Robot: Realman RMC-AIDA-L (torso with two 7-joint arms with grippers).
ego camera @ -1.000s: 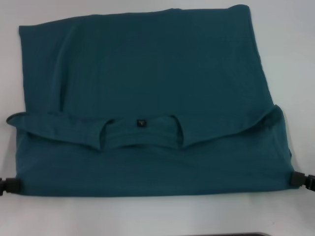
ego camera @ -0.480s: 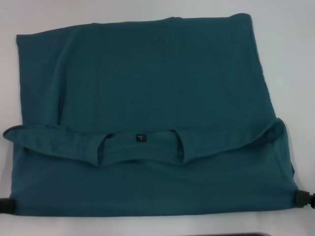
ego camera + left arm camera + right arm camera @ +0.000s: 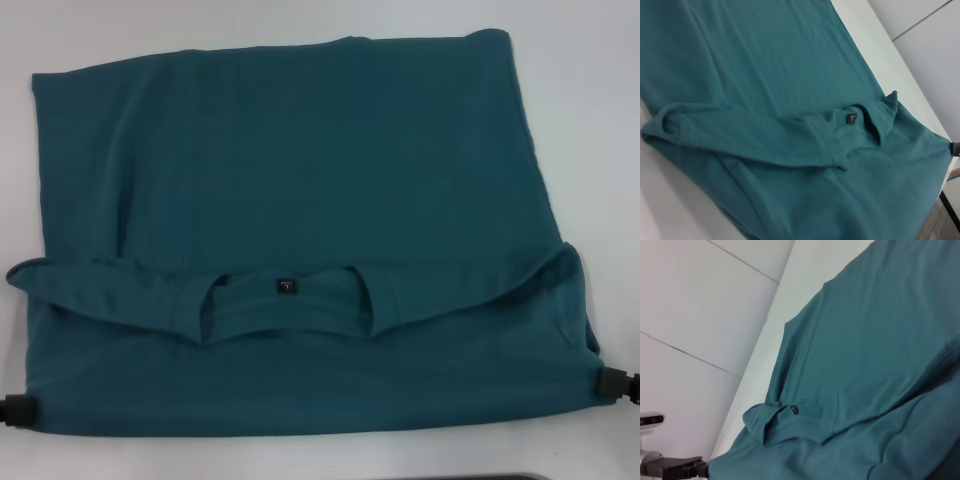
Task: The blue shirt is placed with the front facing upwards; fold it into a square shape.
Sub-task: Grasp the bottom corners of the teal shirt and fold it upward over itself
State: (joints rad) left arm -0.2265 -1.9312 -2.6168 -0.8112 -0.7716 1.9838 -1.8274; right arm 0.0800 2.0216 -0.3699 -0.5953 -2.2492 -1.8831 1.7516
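Note that the dark teal-blue cotton T-shirt (image 3: pixel 300 200) has slid toward 6 o'clock on the white table (image 3: pixel 590 120) within the last second. The left gripper (image 3: pixel 8 410) at 8 o'clock and right gripper (image 3: pixel 622 384) at 4 o'clock appear clamped on its corners, so the fold is likely being smoothed.

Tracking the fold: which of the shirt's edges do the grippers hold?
The blue shirt's near edge: left gripper and right gripper sit at its two near corners.
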